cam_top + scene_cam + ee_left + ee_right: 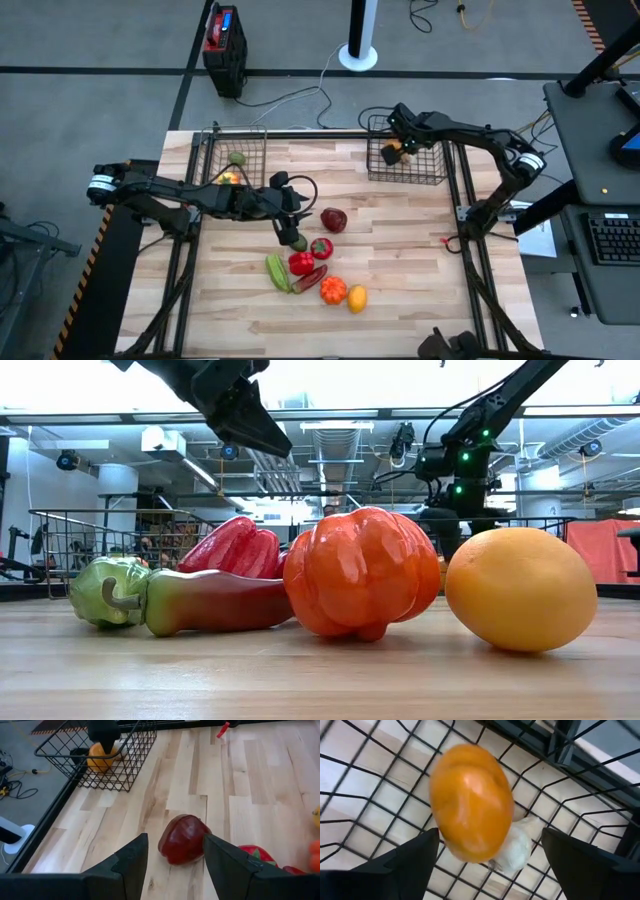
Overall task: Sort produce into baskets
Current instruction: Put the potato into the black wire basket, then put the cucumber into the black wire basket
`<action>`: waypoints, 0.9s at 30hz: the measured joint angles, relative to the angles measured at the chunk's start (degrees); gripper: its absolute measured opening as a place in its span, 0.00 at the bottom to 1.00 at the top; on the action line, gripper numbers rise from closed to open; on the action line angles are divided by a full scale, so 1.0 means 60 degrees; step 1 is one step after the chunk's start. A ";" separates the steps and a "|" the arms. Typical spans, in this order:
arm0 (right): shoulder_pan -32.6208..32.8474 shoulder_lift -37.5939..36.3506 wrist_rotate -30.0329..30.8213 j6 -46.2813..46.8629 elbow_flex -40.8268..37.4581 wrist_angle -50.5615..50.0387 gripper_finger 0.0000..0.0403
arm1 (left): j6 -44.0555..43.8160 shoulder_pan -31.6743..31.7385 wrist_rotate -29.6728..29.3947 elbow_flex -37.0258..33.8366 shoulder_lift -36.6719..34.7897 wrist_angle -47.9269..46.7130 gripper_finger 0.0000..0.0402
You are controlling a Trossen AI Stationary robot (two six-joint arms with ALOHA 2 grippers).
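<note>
Two arms sort toy produce on a wooden worktop (400, 310). The right tool (396, 148) hangs over the far right basket (432, 172) with its fingers (400, 862) spread wide and released; an orange fruit (471, 802) sits between them but is not pinched, lying in the basket just beside a small white piece (519, 851). The left tool (292, 232) hovers near the middle of the worktop, its fingers (125, 865) parted and grasping nothing, aimed at a dark red fruit (183, 839) that lies on the wood ahead of them. The far left basket (215, 160) already holds a green piece (237, 158) and a yellow piece (230, 178). The remaining cluster lies nearer: a green pepper (277, 272), a red pepper (301, 263), an orange pepper (333, 290) and a yellow-orange fruit (356, 298).

To finish the step well, the right arm should probably lift straight up so that its fingers clear the wire rim without catching it. The left tool should centre the dark red fruit between its fingers before closing, since a rounded piece may roll if struck off-centre.
</note>
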 joint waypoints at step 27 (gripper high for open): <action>0.6087 -0.3345 0.0830 0.2410 -0.0389 -0.0324 0.81 | -0.1668 -0.0845 0.1854 0.0000 0.0000 -0.2584 0.43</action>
